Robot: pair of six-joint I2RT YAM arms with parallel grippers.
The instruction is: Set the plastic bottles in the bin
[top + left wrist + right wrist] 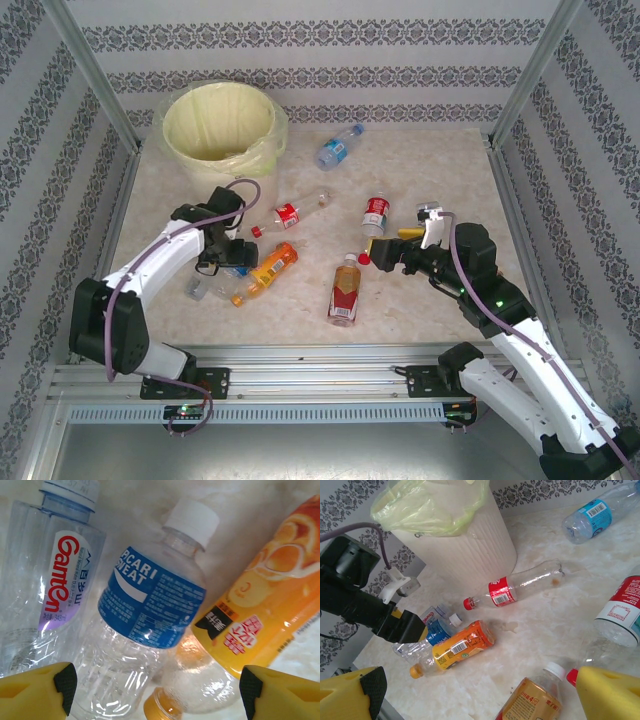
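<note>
The left pincer [157,695] hangs open above three bottles: the Ganten bottle [47,580] by its left finger, the blue-labelled Pocari Sweat bottle [150,600] between, the orange bottle [265,605] by its right. The right pincer [480,690], open too, faces the bin [465,550], well ahead and leftward.

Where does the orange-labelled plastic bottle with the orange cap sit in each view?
Top external: the orange-labelled plastic bottle lies left of centre.
Left wrist: right edge, slanting.
Right wrist: lower left of centre.
Shared landmark: the blue-labelled clear plastic bottle beside it.
</note>
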